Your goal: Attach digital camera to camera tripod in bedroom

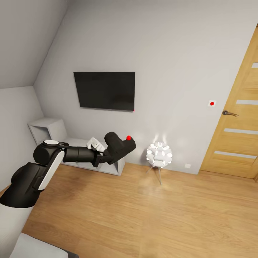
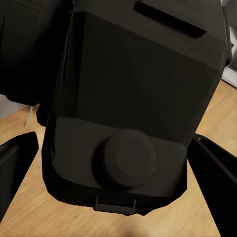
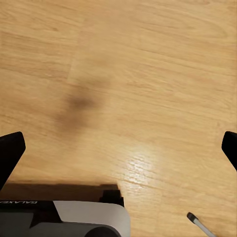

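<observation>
At the left of the head frame my left arm reaches forward, and its pincer (image 1: 104, 154) holds the camera (image 1: 120, 146) just left of centre, above the wood floor (image 1: 143, 215). In the left wrist frame the two dark fingers (image 2: 17, 168) flank the black body (image 2: 138, 98), clamped on its sides. I judge the camera rigid, fairly light, with smooth plastic that could slip; the side grip looks right, since it leaves the base free for mounting. Its long axis runs from lower left to upper right in the head frame, the red button (image 1: 128, 137) at the upper right end. Behind it hangs a TV (image 1: 104, 90) and stands a low white shelf (image 1: 46, 130). Further right stands the ball lamp (image 1: 159, 154), then the wood door (image 1: 238, 118). The right pincer (image 3: 118, 148) is spread wide over bare floor, holding nothing.
</observation>
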